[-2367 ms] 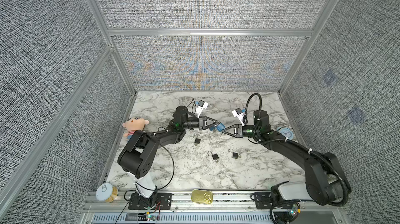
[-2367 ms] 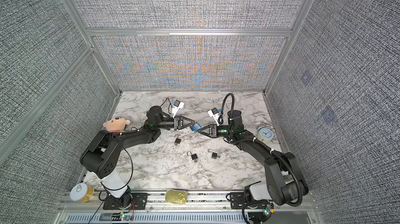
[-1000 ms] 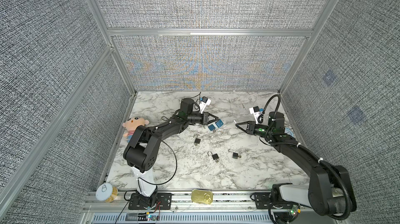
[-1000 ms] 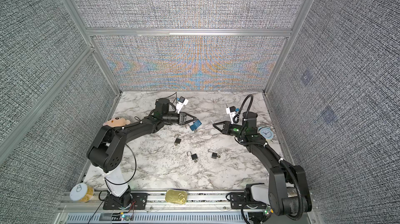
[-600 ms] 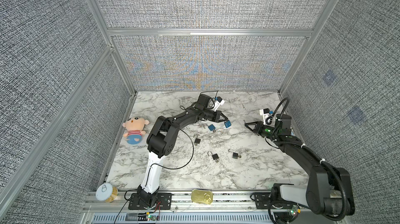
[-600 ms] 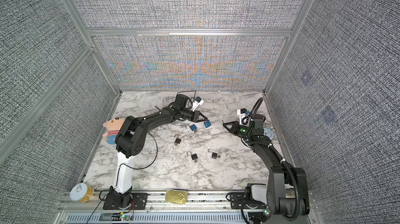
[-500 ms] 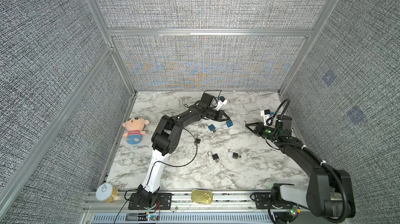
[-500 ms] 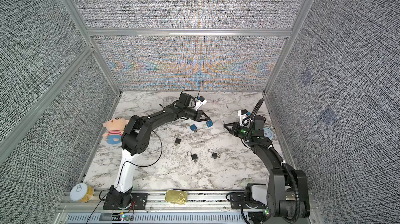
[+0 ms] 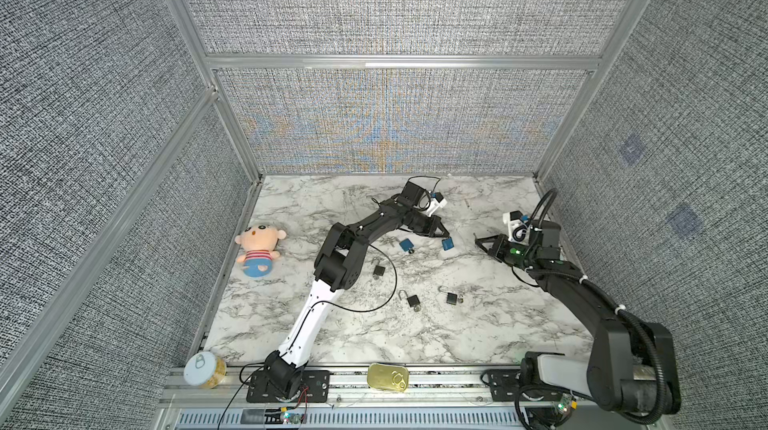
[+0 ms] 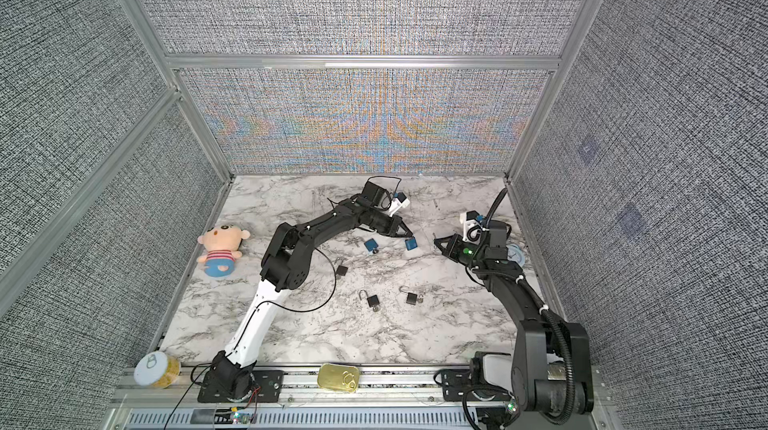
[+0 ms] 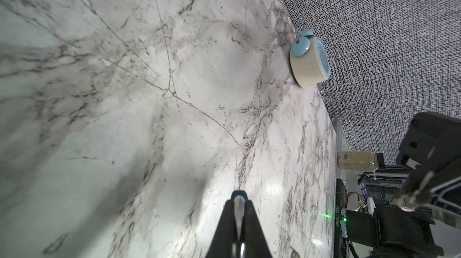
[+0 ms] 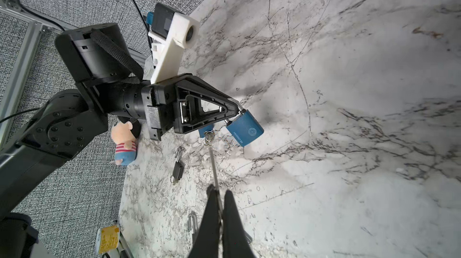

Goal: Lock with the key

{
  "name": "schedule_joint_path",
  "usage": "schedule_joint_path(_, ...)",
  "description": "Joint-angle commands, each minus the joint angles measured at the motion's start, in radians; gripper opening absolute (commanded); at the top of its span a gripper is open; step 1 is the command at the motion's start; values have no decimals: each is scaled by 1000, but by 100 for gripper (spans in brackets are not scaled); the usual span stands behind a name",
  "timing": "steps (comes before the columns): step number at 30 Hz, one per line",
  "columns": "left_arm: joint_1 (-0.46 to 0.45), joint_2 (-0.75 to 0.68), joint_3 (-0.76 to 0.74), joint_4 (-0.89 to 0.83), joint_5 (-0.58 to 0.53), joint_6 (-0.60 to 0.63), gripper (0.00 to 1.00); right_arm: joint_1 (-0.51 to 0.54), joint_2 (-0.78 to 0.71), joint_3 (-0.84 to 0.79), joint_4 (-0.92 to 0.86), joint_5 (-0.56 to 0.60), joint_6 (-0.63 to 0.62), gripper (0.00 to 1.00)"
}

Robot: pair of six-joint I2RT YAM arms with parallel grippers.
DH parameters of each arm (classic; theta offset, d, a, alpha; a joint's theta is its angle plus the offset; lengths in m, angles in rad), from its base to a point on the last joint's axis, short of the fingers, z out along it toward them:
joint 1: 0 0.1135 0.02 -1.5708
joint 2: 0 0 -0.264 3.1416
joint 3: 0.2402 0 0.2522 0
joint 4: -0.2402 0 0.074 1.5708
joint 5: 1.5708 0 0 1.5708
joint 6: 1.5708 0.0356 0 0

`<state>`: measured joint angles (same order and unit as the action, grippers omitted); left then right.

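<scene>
The left fingers (image 12: 212, 93) grasp the blue padlock (image 12: 245, 128) by its shackle (image 12: 238, 105), the right fingers (image 12: 232, 214) clench the key (image 11: 412, 190); hanging freely, the padlock may swing aside.

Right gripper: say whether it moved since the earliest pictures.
Yes. The right gripper has pulled back rightward; earlier directly behind the black padlock, it is now right of it.

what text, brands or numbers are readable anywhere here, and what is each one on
Nothing can be quoted with confidence.
blue padlock: white brand lettering beside a round emblem, too small to read.
black unit past the table edge: white serial-like string, too blurred.
bottle: barcode-like label, unreadable.
yellow can: print blurred.
alarm clock: rim markings blurred.
Top views: nothing legible.
</scene>
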<state>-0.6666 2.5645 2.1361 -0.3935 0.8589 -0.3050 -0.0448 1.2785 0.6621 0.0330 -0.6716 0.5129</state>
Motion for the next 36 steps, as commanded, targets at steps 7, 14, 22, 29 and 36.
schedule_joint_path(7, -5, 29, 38, -62, -26, 31, 4, 0, 34, 11, 5, 7, -11, 0)
schedule_joint_path(14, -5, 36, 54, -63, -52, 36, 22, 9, 70, 20, 0, 26, -17, 0)
schedule_joint_path(22, 3, 24, 64, -63, -130, 29, 32, 59, 144, 74, -45, 107, -54, 0)
schedule_joint_path(29, 29, -12, 26, -19, -144, 2, 32, 102, 257, 143, -47, 156, -72, 0)
schedule_joint_path(36, 61, -112, -99, 62, -173, -16, 32, 128, 368, 223, -44, 180, -96, 0)
